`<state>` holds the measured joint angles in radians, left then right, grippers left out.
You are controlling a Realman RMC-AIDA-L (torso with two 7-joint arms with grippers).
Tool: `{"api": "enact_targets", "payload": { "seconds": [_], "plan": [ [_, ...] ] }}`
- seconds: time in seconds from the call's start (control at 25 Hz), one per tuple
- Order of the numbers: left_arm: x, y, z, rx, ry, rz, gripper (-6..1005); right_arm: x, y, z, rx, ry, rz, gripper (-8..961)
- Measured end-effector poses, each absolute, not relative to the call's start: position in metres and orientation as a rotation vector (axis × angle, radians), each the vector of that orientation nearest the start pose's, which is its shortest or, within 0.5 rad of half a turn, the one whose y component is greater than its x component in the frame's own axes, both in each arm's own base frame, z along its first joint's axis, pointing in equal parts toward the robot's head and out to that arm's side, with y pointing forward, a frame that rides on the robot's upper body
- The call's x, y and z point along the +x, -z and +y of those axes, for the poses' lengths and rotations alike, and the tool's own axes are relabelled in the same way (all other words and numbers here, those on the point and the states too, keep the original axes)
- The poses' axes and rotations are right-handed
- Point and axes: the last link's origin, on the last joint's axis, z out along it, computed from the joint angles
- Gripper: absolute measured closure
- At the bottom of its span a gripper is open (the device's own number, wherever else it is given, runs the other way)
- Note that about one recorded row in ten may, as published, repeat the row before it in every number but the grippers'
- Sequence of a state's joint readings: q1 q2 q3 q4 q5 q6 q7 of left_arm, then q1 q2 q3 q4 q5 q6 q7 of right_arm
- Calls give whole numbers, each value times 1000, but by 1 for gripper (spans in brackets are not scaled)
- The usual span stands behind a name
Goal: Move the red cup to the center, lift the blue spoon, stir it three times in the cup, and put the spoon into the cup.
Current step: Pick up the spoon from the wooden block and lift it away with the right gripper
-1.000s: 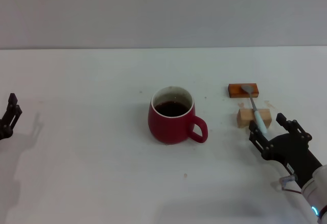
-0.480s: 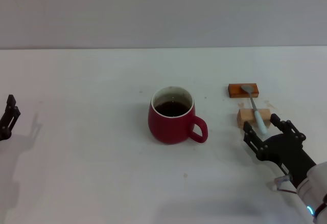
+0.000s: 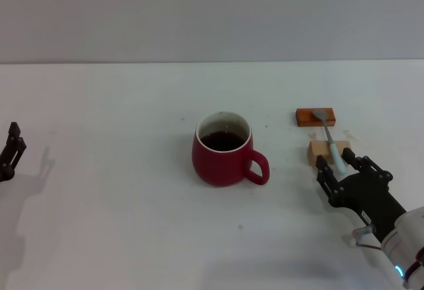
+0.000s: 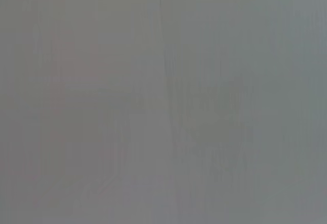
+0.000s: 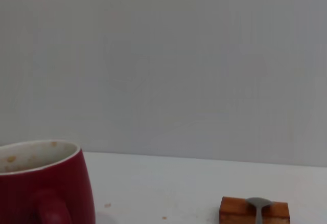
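The red cup [image 3: 224,149] stands near the middle of the white table, handle toward my right, dark liquid inside; the right wrist view catches its rim and side [image 5: 43,185]. The blue spoon [image 3: 334,147] lies across a tan wooden block [image 3: 320,151], its grey bowl resting on an orange-brown block [image 3: 315,116] that shows again in the right wrist view [image 5: 254,210]. My right gripper [image 3: 346,165] is open, its fingers straddling the near end of the spoon's pale handle. My left gripper [image 3: 12,147] sits at the far left edge.
The white table [image 3: 119,197] reaches a grey wall behind. Small crumbs dot the surface near the cup. The left wrist view holds only plain grey.
My right gripper has slid left and forward, closing in around the spoon's handle end. The left gripper has stayed still at the left edge. Cup and blocks have not moved.
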<state>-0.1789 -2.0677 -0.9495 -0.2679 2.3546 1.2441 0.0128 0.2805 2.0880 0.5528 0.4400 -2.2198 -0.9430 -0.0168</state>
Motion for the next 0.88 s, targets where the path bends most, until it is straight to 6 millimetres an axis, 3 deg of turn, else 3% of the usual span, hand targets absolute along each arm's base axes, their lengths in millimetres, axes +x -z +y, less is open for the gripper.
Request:
{"api": "enact_targets", "payload": {
  "seconds": [0.12,0.88],
  "plan": [
    [-374,0,257,-1465,545,-521,147,309,102,274,-1897,-578,671,445],
    [-372,1,259,-1471,550,-520,147,313,101,273,-1891,-566,685,468]
  ]
}}
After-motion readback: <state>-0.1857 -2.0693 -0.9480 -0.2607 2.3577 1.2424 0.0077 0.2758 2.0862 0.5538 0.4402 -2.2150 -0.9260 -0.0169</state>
